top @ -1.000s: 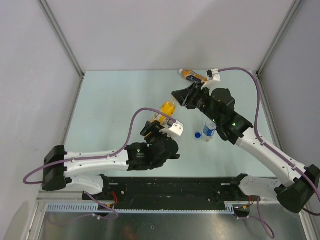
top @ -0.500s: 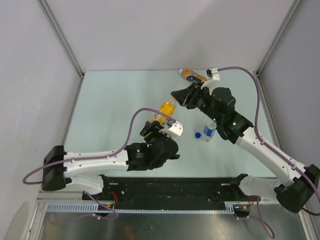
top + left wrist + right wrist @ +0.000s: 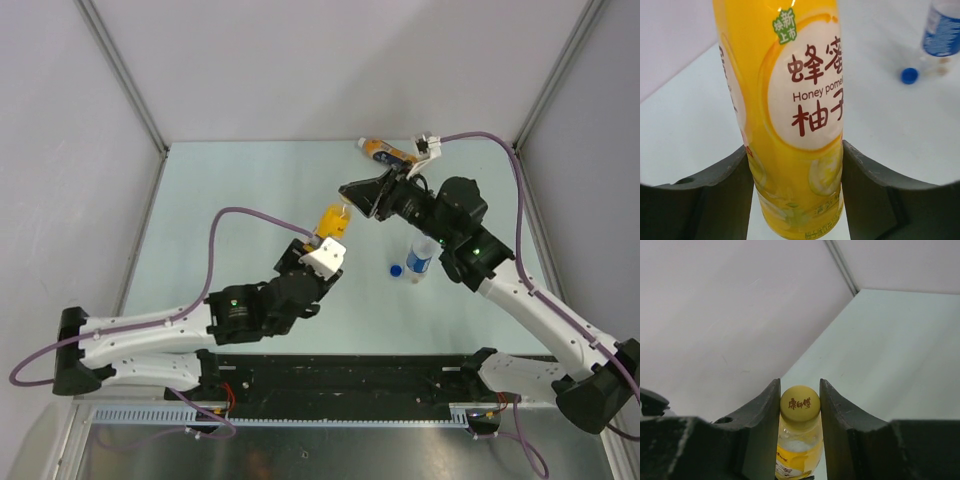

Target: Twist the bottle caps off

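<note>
My left gripper (image 3: 321,240) (image 3: 795,155) is shut on the lower body of the yellow bottle (image 3: 331,217) (image 3: 790,100) and holds it off the table. My right gripper (image 3: 348,201) (image 3: 800,386) is shut on that bottle's yellow cap (image 3: 799,403), which sits on the neck. A clear bottle with a blue label (image 3: 420,260) (image 3: 943,30) stands uncapped to the right. Its blue cap (image 3: 396,270) (image 3: 909,75) lies on the table beside it. An orange bottle (image 3: 386,151) lies on its side at the back edge, white cap (image 3: 362,143) pointing left.
Grey walls with metal corner posts (image 3: 120,70) close in the pale green table (image 3: 220,200) at the left, back and right. A purple cable (image 3: 240,215) loops over the left arm. Another runs along the right arm.
My left arm has swung back and to the left, its elbow lower, still holding the yellow bottle. My right arm shifted slightly right and stays on the cap.
</note>
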`<control>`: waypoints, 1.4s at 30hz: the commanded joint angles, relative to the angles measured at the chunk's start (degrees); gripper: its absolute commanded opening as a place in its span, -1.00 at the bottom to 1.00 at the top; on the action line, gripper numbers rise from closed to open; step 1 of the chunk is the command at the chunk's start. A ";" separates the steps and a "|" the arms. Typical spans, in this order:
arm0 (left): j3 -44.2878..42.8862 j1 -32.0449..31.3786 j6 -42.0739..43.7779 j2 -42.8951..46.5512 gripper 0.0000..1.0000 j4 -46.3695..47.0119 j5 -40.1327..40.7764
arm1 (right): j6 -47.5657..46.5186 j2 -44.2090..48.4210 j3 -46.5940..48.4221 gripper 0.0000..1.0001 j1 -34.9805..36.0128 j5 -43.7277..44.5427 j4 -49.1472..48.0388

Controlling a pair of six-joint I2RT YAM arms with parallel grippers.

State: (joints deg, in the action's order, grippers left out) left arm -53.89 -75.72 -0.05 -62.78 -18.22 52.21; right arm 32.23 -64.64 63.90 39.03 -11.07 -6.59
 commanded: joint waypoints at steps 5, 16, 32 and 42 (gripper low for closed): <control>3.47 4.77 -2.53 11.70 -1.00 6.54 -30.91 | 1.27 4.09 -4.15 -1.00 -6.03 -18.96 -7.18; 7.19 8.53 -2.16 19.95 -1.00 12.63 -59.43 | -2.37 8.70 -6.27 -1.00 -9.28 -33.41 -10.35; 7.50 16.87 -11.06 20.58 -1.00 28.04 -94.76 | 9.85 8.73 -12.86 -1.00 -12.42 -53.02 -39.85; 8.60 19.82 -12.23 19.87 -1.00 28.54 -95.72 | 9.83 9.68 -13.02 -1.00 -14.65 -47.78 -36.99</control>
State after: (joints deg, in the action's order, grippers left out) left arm -44.25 -56.34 -13.08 -44.60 -2.39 -36.84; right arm 43.42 -54.43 52.38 26.46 -60.64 -47.75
